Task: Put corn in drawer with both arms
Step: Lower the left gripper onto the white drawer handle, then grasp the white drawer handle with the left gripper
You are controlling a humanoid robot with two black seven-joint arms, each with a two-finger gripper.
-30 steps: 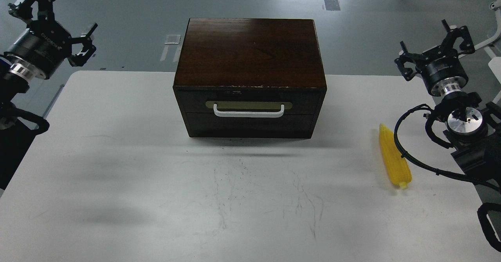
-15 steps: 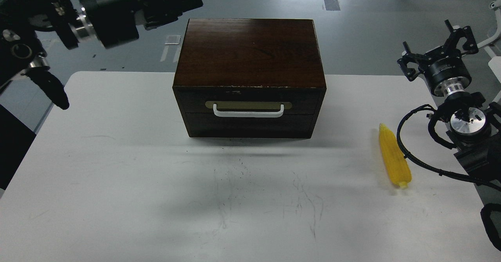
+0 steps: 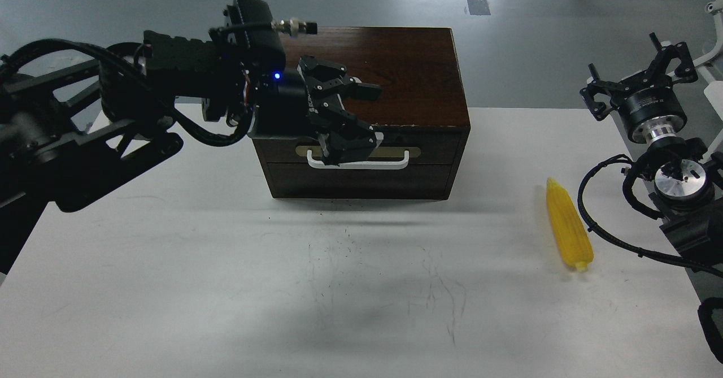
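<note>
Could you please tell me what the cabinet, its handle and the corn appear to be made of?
The cabinet looks like dark brown wood with a glossy varnish: grain and a sheen show on top, and the front edge is chipped pale. The handle is a white bar, painted metal or plastic, on a brass-coloured plate. The corn seems to be moulded plastic: uniform bright yellow with ribbed kernels.

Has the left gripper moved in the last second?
Yes. The left gripper swung from the table's far left corner rightward to the cabinet, its fingers now at the drawer handle.

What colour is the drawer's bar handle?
White, on the drawer; the handle shows best in the head view.
</note>
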